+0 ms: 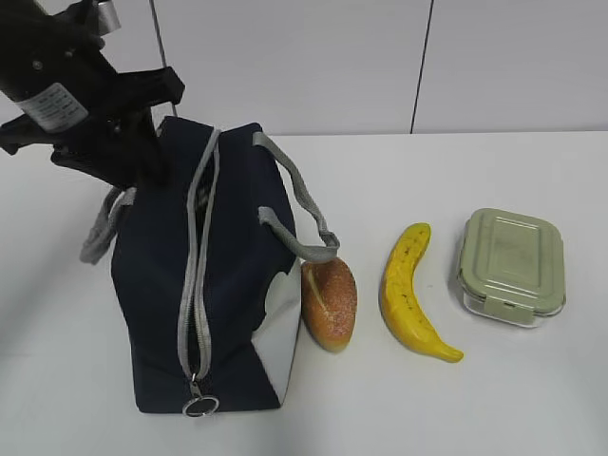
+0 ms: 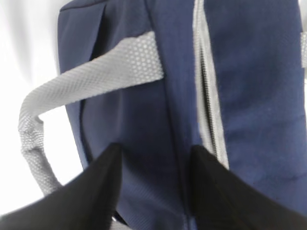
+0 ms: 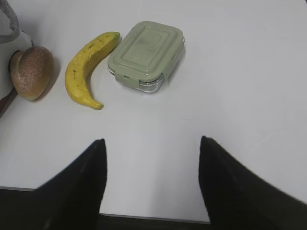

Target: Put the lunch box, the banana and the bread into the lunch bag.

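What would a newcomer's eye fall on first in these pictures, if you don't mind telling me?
The tall navy lunch bag on the left of the white table, zipper open, with the open left claw at its far top end. Right of it, in a row: the bread against the bag, the banana, then the green-lidded lunch box.

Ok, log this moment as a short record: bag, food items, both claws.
lunch bag: on the table, zipper looks open, ring pull at near end
bread: on table, against the bag's right side
banana: on table, between bread and lunch box
lunch box: on table, lid on, farthest right
left claw: open, jaws straddling the bag's far end
right claw: open, above bare table, holding nothing
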Tool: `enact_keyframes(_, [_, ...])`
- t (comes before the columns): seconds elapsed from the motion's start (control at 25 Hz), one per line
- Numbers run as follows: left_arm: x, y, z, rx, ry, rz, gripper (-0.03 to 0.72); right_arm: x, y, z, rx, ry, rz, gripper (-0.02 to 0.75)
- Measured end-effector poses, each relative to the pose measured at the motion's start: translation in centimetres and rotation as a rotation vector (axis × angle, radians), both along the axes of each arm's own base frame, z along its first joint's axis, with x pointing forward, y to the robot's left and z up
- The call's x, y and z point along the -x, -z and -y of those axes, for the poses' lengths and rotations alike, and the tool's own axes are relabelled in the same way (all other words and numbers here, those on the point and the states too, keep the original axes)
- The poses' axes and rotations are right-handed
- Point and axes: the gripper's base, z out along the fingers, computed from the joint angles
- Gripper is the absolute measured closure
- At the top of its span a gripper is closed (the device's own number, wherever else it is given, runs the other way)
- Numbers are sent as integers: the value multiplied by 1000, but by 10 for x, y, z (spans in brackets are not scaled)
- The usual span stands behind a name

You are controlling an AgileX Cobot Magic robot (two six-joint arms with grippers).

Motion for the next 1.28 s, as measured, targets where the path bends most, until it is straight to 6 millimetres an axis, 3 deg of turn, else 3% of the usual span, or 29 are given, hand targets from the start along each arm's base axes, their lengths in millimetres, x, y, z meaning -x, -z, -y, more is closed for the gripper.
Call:
enact_keyframes(0.12, [0,0,0,-2,10,9,589,0,0,0,0,0,0,287])
enact_keyframes(0.24, [-1,0,0,-3,19,21,682,0,0,0,0,0,0,287])
enact_keyframes(1.28, [-1,0,0,-6,26,15,688,0,0,0,0,0,0,287])
